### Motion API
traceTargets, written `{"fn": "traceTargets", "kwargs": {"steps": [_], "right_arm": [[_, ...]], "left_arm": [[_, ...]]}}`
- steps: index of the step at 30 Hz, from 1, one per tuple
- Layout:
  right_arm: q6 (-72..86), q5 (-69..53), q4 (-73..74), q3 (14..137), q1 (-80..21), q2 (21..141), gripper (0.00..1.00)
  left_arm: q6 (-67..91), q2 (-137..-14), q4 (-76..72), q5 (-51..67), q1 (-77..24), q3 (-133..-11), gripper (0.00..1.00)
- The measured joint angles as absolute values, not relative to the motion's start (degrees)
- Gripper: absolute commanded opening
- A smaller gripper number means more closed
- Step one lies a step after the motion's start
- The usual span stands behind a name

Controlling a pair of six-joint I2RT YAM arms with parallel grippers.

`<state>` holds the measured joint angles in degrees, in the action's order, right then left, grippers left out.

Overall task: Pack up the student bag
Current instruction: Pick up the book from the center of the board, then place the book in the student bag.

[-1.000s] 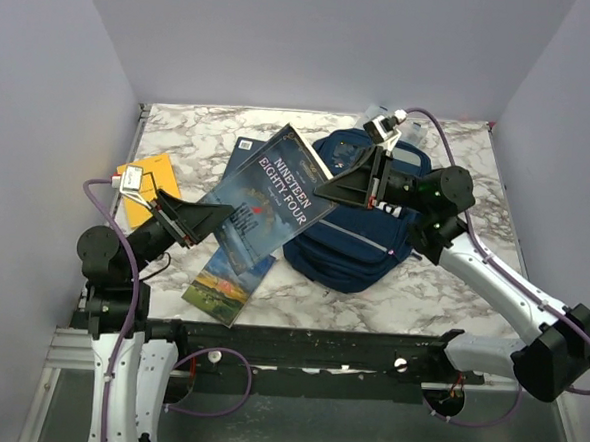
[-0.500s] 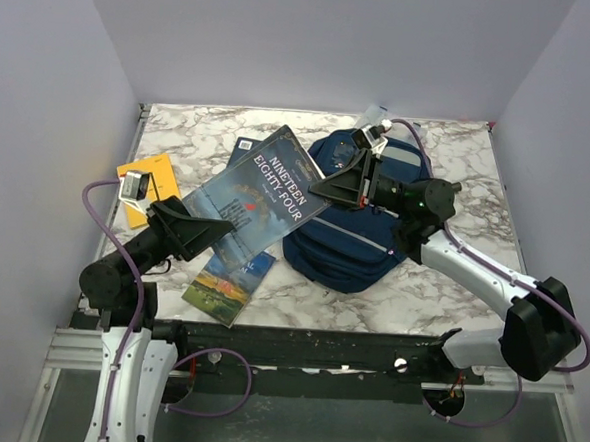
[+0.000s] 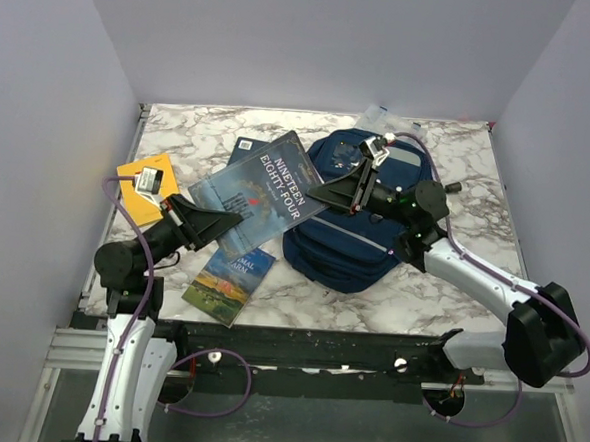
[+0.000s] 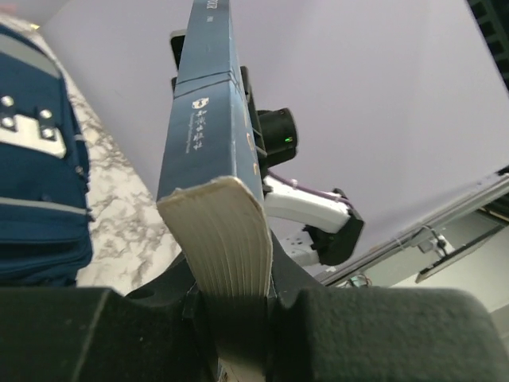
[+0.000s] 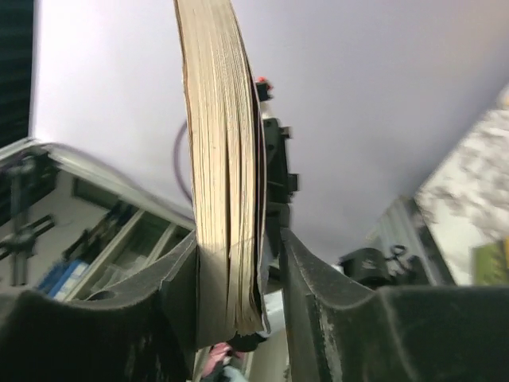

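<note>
The student bag [image 3: 359, 247] is a navy backpack lying flat at the table's middle right; it also shows in the left wrist view [image 4: 36, 167]. A dark blue paperback, "Nineteen Eighty-Four" [image 3: 262, 187], hangs tilted above the table to the left of the bag. My left gripper [image 3: 225, 220] is shut on the book's near-left corner, its page edge [image 4: 227, 239] pinched between the jaws [image 4: 231, 290]. My right gripper [image 3: 319, 194] stands open around the book's right edge [image 5: 221, 159]. There the pages lean on one finger [image 5: 171, 294], with a gap to the other.
A second book with a landscape cover [image 3: 229, 279] lies on the marble table [image 3: 442, 280] under the held one. A yellow booklet [image 3: 155, 177] lies at the left edge. A clear plastic item [image 3: 381, 117] sits behind the bag. Grey walls close in three sides.
My left gripper has moved in and shut on the book's near corner. My right gripper's jaws have parted from the book. The book has sunk lower and flatter.
</note>
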<state>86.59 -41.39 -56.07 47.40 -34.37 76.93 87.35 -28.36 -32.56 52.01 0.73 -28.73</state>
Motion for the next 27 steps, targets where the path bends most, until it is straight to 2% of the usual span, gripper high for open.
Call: {"fn": "traceTargets", "kwargs": {"steps": [2, 5, 7, 12, 17, 18, 20, 22, 27], "right_arm": [[79.96, -40.03, -47.62, 46.44, -33.87, 74.72, 0.68], [68.10, -35.27, -31.24, 46.28, -33.63, 70.67, 0.81], [59.05, -30.20, -19.46, 46.37, -33.63, 67.11, 0.84], [40.80, -18.61, 1.41, 47.16, -33.63, 61.36, 0.85], [26.06, -8.97, 16.27, 48.86, -34.68, 62.94, 0.80], [23.88, -6.79, 18.41, 49.19, -35.79, 63.96, 0.76], [20.18, -1.76, 22.57, 50.06, -39.75, 66.57, 0.60], [17.23, 2.72, 26.06, 51.35, -44.27, 69.63, 0.53], [12.08, 10.90, 32.34, 54.96, -51.42, 77.91, 0.50]], "left_arm": [[84.14, -29.15, -30.70, 52.31, 0.62, -27.90, 0.00], [77.89, -30.68, -24.71, 52.10, 0.62, -26.92, 0.00], [72.18, -31.44, -17.72, 50.54, 0.69, -26.98, 0.00], [58.04, -31.88, 5.63, 41.30, 0.73, -32.10, 0.00], [47.05, -31.11, 22.09, 30.98, 0.95, -40.45, 0.00], [45.60, -30.55, 23.97, 29.61, 0.99, -41.21, 0.00], [43.44, -29.65, 26.74, 27.99, 1.06, -41.63, 0.00], [42.33, -28.99, 29.04, 27.64, 1.04, -41.63, 0.00], [41.12, -29.19, 32.49, 28.21, 1.04, -41.34, 0.00]]}}
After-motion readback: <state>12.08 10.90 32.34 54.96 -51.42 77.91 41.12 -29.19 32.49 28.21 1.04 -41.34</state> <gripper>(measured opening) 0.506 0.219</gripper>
